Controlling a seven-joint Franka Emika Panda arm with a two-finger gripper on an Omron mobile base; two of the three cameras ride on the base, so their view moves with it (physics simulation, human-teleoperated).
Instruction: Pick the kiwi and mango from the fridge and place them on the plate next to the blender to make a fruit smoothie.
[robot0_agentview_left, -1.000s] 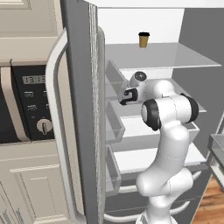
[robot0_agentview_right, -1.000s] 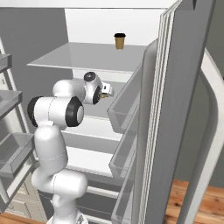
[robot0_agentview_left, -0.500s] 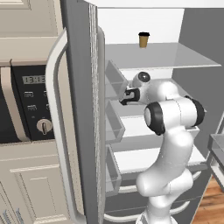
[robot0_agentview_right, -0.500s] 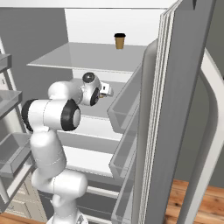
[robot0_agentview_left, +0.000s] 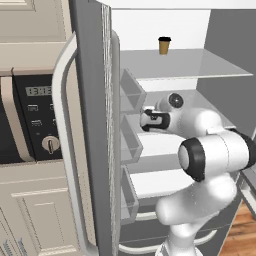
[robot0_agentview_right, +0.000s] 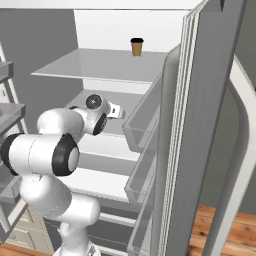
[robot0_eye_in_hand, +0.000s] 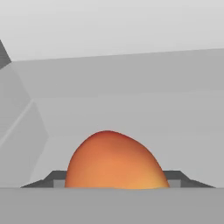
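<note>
A brown paper cup (robot0_agentview_left: 164, 45) with a black lid stands upright, alone at the back of the upper glass shelf. A built-in oven (robot0_agentview_left: 31, 122) sits among cream cabinets (robot0_agentview_left: 37, 220). Wooden floor (robot0_agentview_right: 220, 232) shows below.

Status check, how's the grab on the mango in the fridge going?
Gripper closed around the mango, inside the fridge. Paper cup a shelf above, not in the way.
</note>
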